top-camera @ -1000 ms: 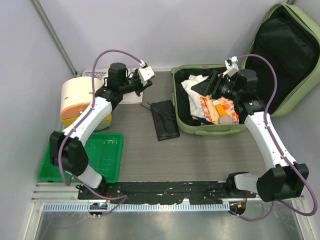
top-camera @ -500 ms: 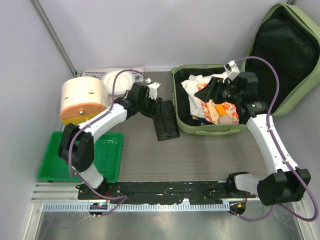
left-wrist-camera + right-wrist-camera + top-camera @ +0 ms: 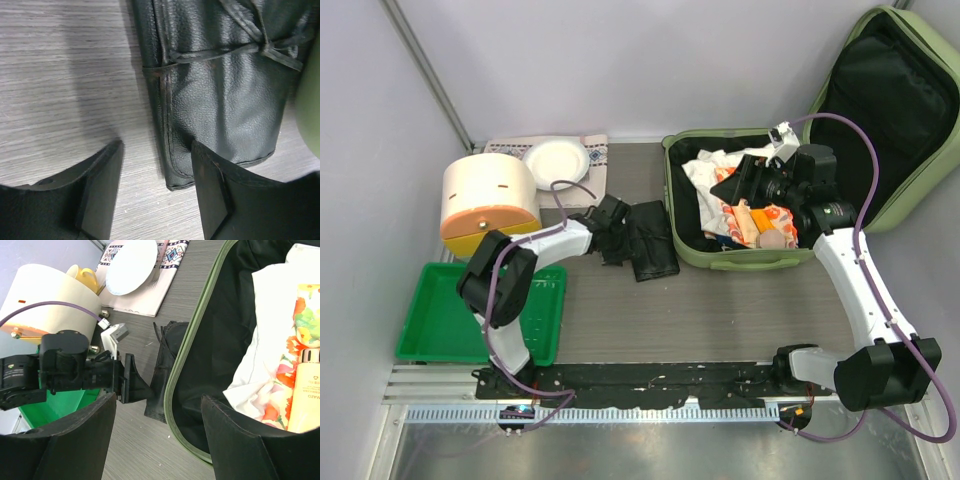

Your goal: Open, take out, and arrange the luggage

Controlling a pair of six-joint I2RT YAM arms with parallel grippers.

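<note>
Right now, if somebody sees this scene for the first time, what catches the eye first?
The pale green suitcase at the back right, lid open, with white and floral cloth inside. Next, the black leather roll pouch to its left, with the left gripper open at its edge. A cream-and-orange round container stands far left.

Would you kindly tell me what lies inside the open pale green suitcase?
The pale green hard-shell suitcase holds a white cloth, orange floral fabric and a cream bottle; anything beneath them is covered.
</note>
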